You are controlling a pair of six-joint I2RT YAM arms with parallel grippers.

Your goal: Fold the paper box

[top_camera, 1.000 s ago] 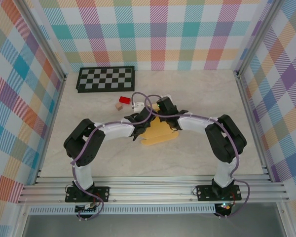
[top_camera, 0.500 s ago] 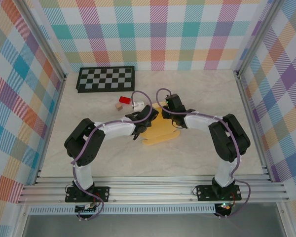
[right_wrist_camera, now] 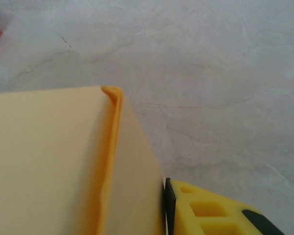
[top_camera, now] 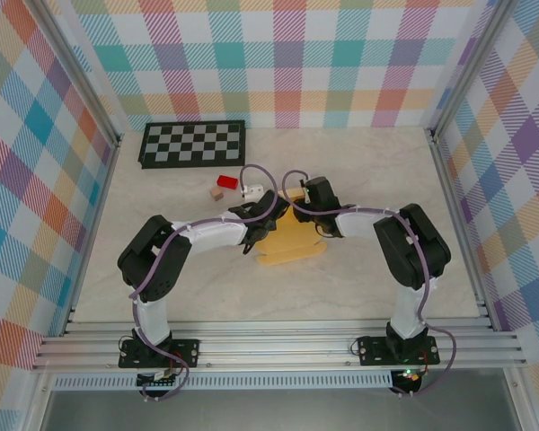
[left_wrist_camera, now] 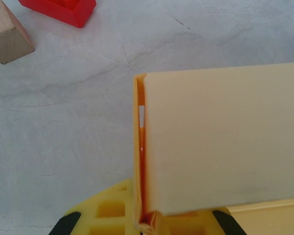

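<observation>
**Paper box**: yellow-orange card, partly folded, lying near the middle of the table between the two wrists. Near part bare and flat on the marble; far part under the arms (shape there not readable).

**Change over the last second:** more of the top panel uncovered. Right wrist lowered slightly, still at the box's edge. Box footprint and left arm unmoved.

**Left gripper**: fingers together, pinching a doubled edge of the box. In its wrist view, a pale yellow panel spread to the right of that edge and the orange inner face showing in the fold.

**Right gripper**: at the box's far end. In its wrist view, one yellow finger with its black pad against the box's side wall and the other finger hidden behind card. Fingers apart; closing or still: cannot tell.

**Nearby:** red block and tan wooden cube side by side beyond the left gripper, near the box but not touching it. Checkerboard at the far left against the plaid back wall, well apart.

**Open room:** bare marble table along the whole near side of the box and on the right up to the aluminium side rail. Also bare to the left of the left arm. Far right quarter likewise free.
</observation>
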